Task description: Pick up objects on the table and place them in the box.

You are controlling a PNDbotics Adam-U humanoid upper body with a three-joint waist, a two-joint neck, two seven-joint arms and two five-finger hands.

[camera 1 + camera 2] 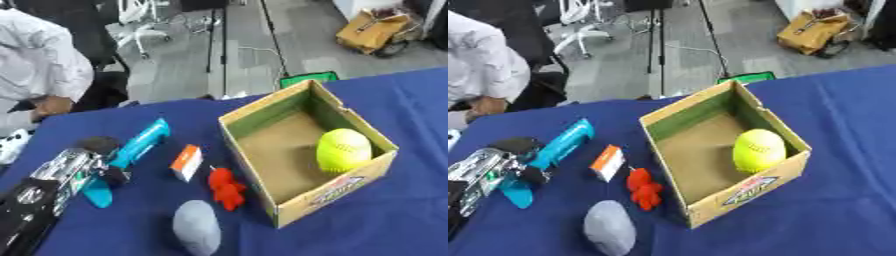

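Blue table (411, 210); left hand (98, 159) curled round teal tool (131, 152), long axis slanting toward far right.

A yellow-green softball (343, 149) lay in a tan cardboard box (337, 191). On the navy tablecloth (411, 210) were a teal tool (138, 144), an orange-and-white carton (186, 161), a red toy (227, 187) and a grey lump (197, 226).

The robot's left arm (39, 192) is showing at about eight o'clock: a silver, shiny metal forearm section with dark cut-outs and small green glints, joining a black casing lower down that is bearing a pale round mark. The left hand (101, 150) is appearing black, with rounded dark fingers; finer detail is blurring out.
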